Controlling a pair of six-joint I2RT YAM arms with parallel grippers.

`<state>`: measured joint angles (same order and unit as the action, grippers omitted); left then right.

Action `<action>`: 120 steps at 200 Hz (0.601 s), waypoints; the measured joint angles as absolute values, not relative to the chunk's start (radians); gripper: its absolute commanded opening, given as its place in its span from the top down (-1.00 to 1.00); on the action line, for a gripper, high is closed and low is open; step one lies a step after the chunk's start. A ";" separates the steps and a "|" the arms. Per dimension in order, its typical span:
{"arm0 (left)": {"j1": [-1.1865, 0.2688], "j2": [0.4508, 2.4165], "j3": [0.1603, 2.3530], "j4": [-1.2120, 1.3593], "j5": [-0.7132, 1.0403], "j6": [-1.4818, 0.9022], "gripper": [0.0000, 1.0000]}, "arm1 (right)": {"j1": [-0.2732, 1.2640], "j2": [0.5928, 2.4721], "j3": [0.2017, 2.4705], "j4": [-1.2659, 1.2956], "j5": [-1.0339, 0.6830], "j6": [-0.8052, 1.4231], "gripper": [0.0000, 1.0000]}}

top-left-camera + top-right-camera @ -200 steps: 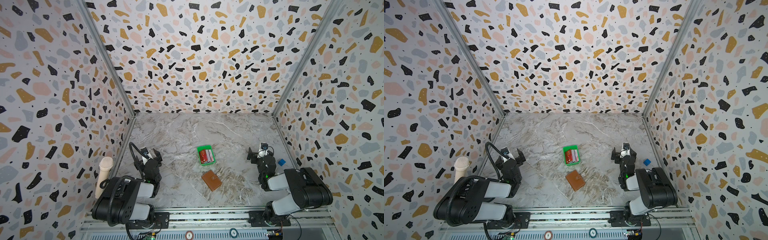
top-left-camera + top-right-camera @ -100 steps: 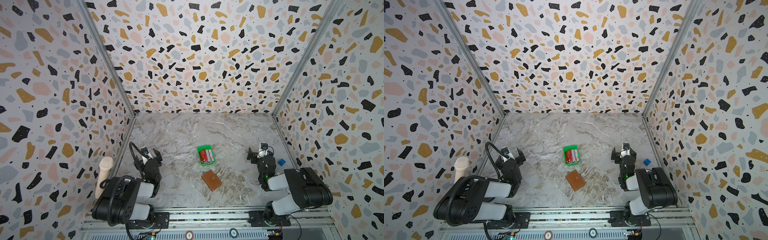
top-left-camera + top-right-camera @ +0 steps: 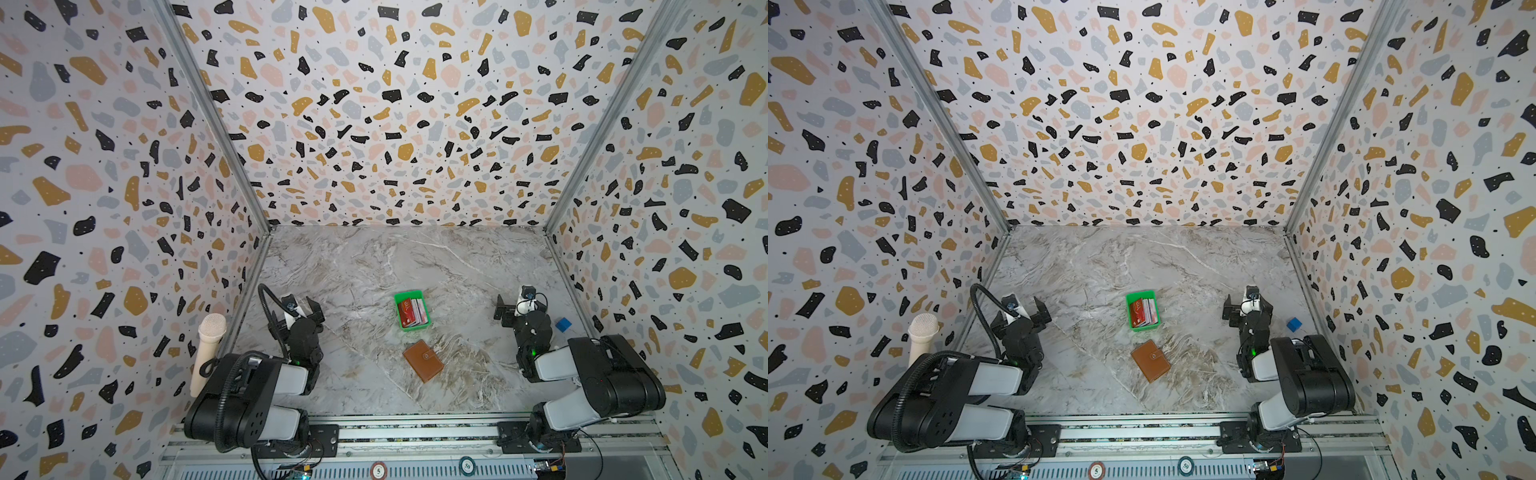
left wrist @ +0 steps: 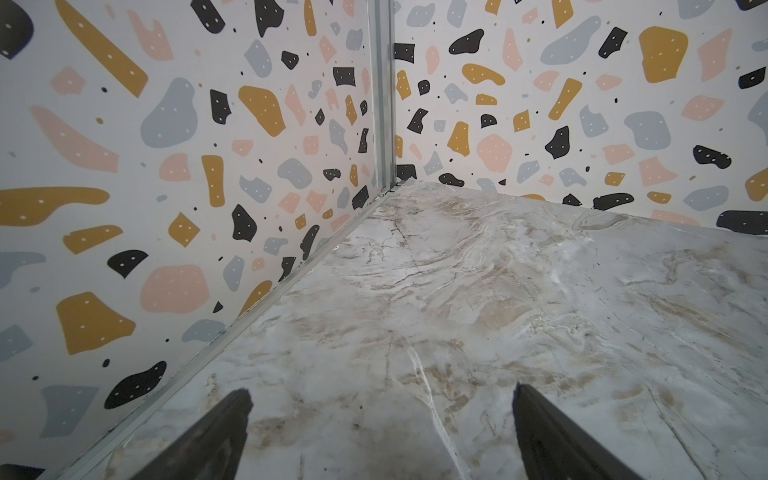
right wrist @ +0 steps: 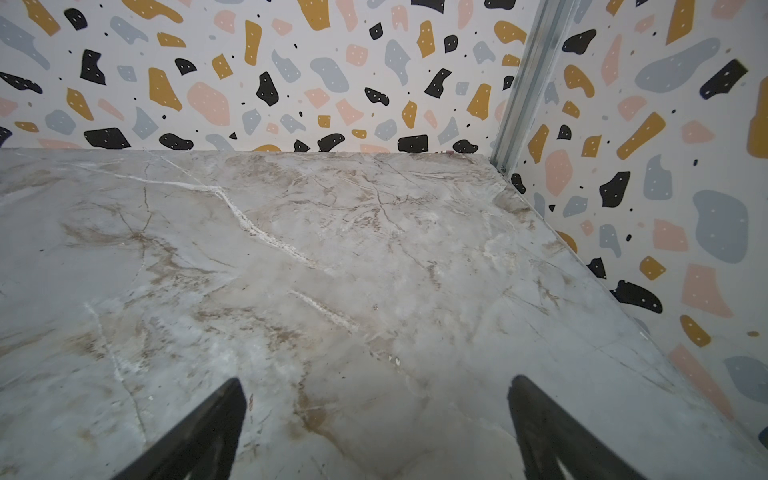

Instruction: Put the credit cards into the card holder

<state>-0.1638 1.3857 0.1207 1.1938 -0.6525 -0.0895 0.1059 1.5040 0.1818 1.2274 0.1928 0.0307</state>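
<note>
Terrazzo-patterned walls (image 3: pixel 374 124) closed in the grey marbled tabletop (image 3: pixel 374 266) on three sides. Near its middle, in both top views, I saw a small green tray (image 3: pixel 405 296) with the credit cards (image 3: pixel 412 312) stacked inside it, a red one the plainest to make out and paler ones beside it. The card holder (image 3: pixel 423 360) lay flat and closed on the marble, its snap tab fastened. It sat near the tray on the side towards the arm bases, not touching it and turned at an angle.

The left gripper (image 3: pixel 305 305) was over bare tabletop near the left wall, jaws spread wide with nothing between them. The right gripper (image 3: pixel 513 305) was likewise over bare marble on the right, jaws spread wide and empty. Both were well apart from the tray and the holder. Each wrist view showed only marble and a wall corner past the dark fingers (image 4: pixel 216 432). A small blue cube (image 3: pixel 563 324) lay close to the right wall, and a beige foam-headed microphone (image 3: pixel 212 328) stood by the left one.
</note>
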 measured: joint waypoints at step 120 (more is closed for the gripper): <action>-0.292 1.248 0.183 0.953 -0.834 -0.033 -0.99 | 0.106 1.504 0.182 1.228 0.193 0.031 -0.98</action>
<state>-0.2924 1.2484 0.1825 0.9535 -0.8345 -0.0334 0.1059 1.5040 0.1818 1.2278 0.1928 0.0307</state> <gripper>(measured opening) 0.998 0.991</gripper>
